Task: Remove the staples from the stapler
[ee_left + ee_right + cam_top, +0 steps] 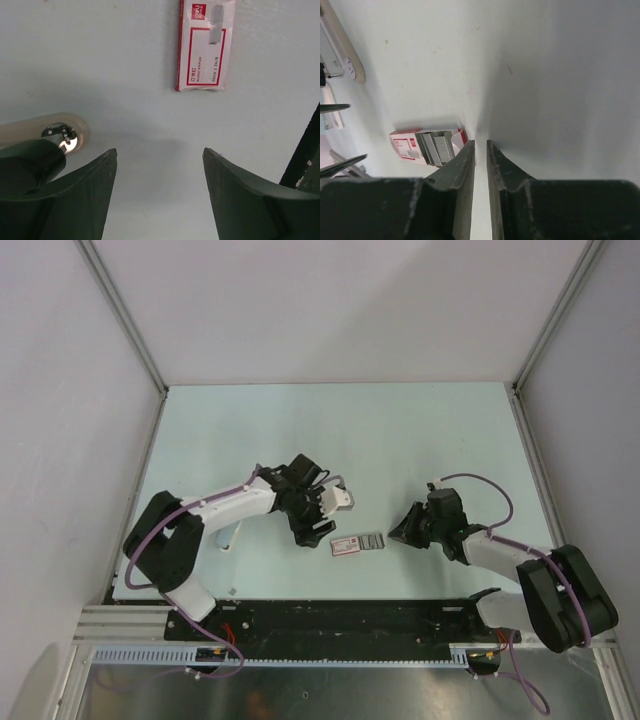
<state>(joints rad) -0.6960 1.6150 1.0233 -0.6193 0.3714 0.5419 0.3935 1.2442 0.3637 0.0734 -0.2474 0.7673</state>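
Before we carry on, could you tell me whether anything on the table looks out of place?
The flat pink-and-white cardboard staple box lies open at one end, with grey metal staple strips exposed there, close to the right gripper. Nothing else stands out.

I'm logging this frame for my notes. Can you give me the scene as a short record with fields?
left gripper: jaws open, nothing between them
right gripper: jaws nearly shut, nothing between them
stapler: beside the left jaws, outside the gap
staple box: lying flat between the two grippers
staples: grey strips at the box's open end
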